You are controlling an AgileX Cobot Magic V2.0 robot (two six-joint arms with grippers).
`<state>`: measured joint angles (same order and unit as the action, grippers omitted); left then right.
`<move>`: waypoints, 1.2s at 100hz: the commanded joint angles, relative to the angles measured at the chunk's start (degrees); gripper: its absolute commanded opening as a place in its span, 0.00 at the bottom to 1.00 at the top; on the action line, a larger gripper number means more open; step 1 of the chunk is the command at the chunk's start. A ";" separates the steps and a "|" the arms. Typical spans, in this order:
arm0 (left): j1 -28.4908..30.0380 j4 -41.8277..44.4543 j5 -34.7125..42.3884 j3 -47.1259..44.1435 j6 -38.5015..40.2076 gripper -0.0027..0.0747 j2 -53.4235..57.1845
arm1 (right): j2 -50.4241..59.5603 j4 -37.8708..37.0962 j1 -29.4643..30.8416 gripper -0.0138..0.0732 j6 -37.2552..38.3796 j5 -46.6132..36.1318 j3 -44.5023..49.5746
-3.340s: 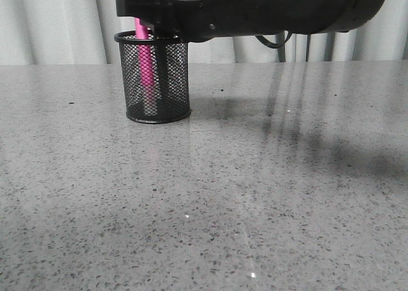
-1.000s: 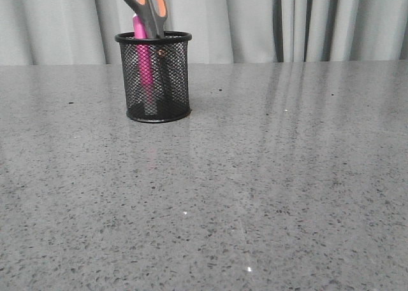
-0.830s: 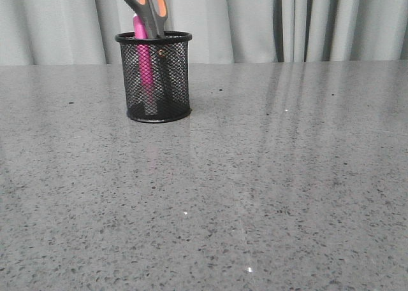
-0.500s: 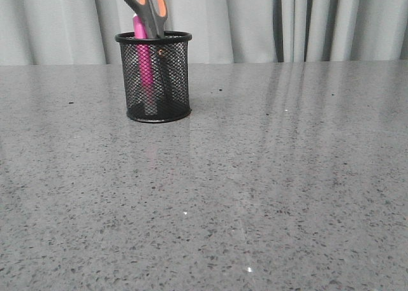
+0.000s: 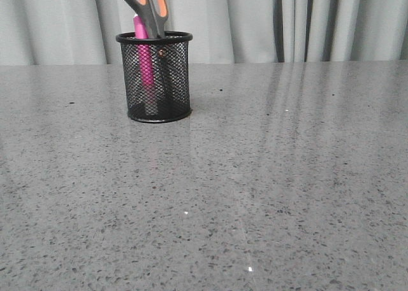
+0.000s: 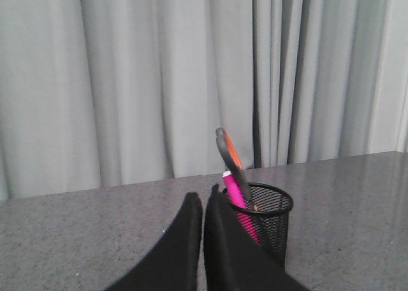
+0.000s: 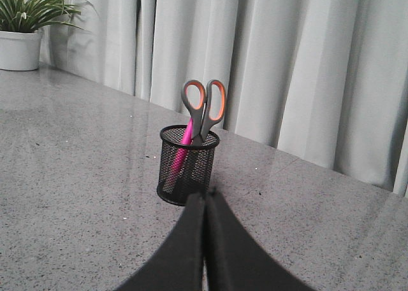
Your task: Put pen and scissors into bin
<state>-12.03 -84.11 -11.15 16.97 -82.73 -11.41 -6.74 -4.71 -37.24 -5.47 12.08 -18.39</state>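
The black mesh bin (image 5: 156,78) stands on the grey table at the back left. The pink pen (image 5: 144,58) stands inside it, its tip just above the rim. The scissors (image 5: 148,7) stand in it too, blades down, with the grey and orange handles sticking out above. The bin (image 6: 268,218), pen (image 6: 234,192) and scissors (image 6: 228,156) show in the left wrist view, and the bin (image 7: 186,165), pen (image 7: 182,144) and scissors (image 7: 205,106) in the right wrist view. My left gripper (image 6: 203,198) and right gripper (image 7: 205,195) are shut and empty, away from the bin. Neither shows in the front view.
A potted green plant (image 7: 25,23) in a white pot stands far off on the table in the right wrist view. Grey curtains (image 5: 287,20) hang behind the table's far edge.
The dark arm that hung over the bin earlier has left the front view, and the scissors now stand in the bin. Nothing on the table has moved in the last second.
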 commanded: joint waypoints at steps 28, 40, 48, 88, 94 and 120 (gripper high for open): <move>4.29 49.50 2.54 -7.17 45.00 0.01 1.23 | -0.66 -0.78 0.04 0.08 -0.50 -4.33 -1.33; 7.44 71.52 5.10 -11.10 67.36 0.01 4.24 | -0.66 -0.78 0.04 0.08 -0.50 -4.33 -1.33; 9.17 71.67 6.66 -14.05 68.04 0.01 7.07 | -0.66 -0.78 0.04 0.08 -0.50 -4.33 -1.33; 12.57 74.24 -5.26 -19.54 68.31 0.01 13.40 | -0.66 -0.78 0.04 0.08 -0.50 -4.33 -1.33; 12.57 74.24 -5.26 -19.54 68.31 0.01 13.40 | -0.66 -0.78 0.04 0.08 -0.50 -4.33 -1.33; 12.57 74.24 -5.26 -19.54 68.31 0.01 13.40 | -0.66 -0.78 0.04 0.08 -0.50 -4.33 -1.33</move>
<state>0.41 -9.75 -19.17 -0.09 -15.01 0.20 -6.74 -4.81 -37.24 -5.63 12.08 -18.22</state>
